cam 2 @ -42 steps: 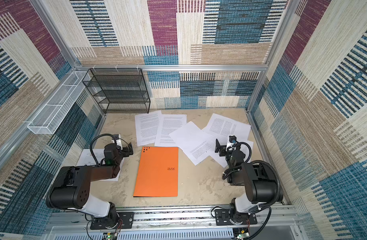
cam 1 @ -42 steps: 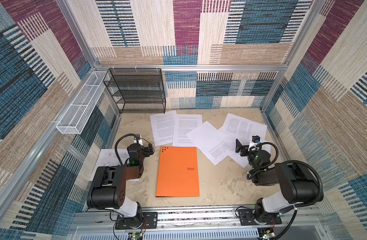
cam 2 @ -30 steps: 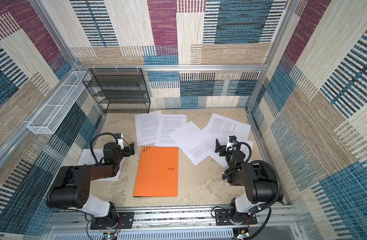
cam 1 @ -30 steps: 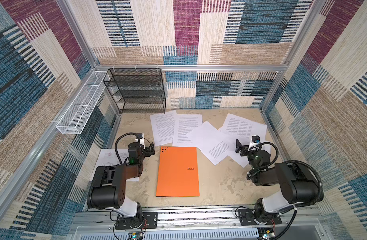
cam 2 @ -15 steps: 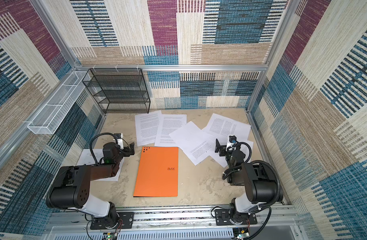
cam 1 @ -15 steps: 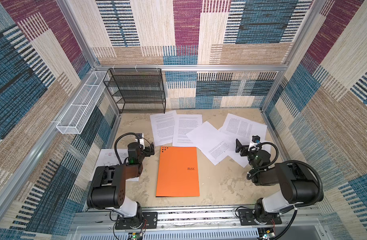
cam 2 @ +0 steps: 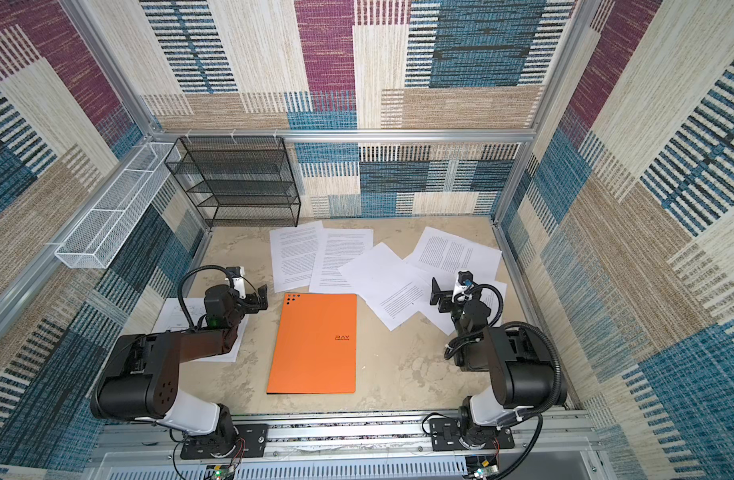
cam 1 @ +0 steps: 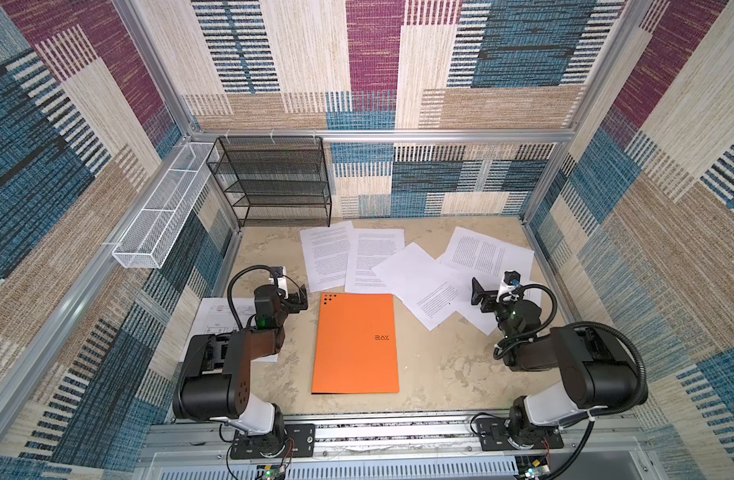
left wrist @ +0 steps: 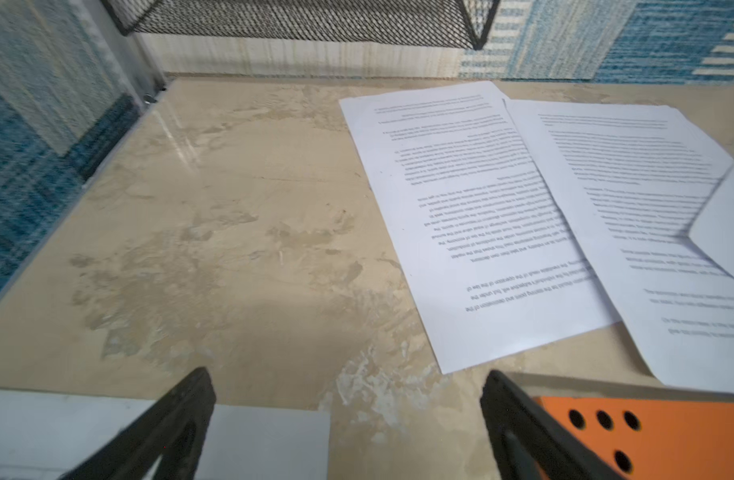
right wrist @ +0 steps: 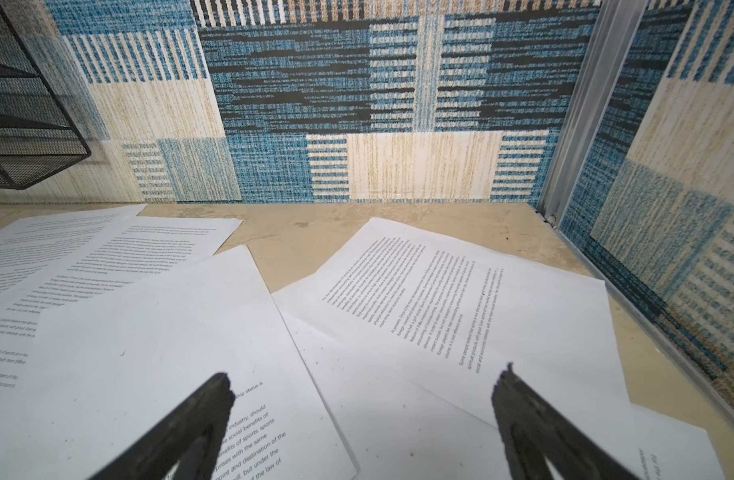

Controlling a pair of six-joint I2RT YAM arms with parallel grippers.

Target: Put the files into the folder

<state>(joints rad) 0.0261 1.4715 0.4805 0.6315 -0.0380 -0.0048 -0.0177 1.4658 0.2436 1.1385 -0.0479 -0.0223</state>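
near edge: folder [cam 1: 355, 343] lies flat & shut on counter [cam 1: 440, 374], betw. the two arms; no sheet in it as far as can be seen. risk 1: cover sits flush w/ counter, no lip to pinch. a push at its edge would likely slide the whole folder, not open it.

mid: left pincer [left wrist: 348, 376] wide, empty, just beside folder's dotted corner, over bare counter. drawing sheet [cam 1: 216, 309] lies partly under left arm. risk 2: arm could scuff or drag it on a swing. right pincer [right wrist: 365, 374] wide, empty, above overlapped text sheets [right wrist: 170, 353]. risk 3: these lap one another, so lifting one prob. drags or creases its neighbour; thin paper flat on counter = poor grip.

far: back sheets [cam 1: 328, 257], a pair w/ edges lapped, close to rack [cam 1: 274, 183]. risk 4: long reach; a pushed sheet may slip under the rack.
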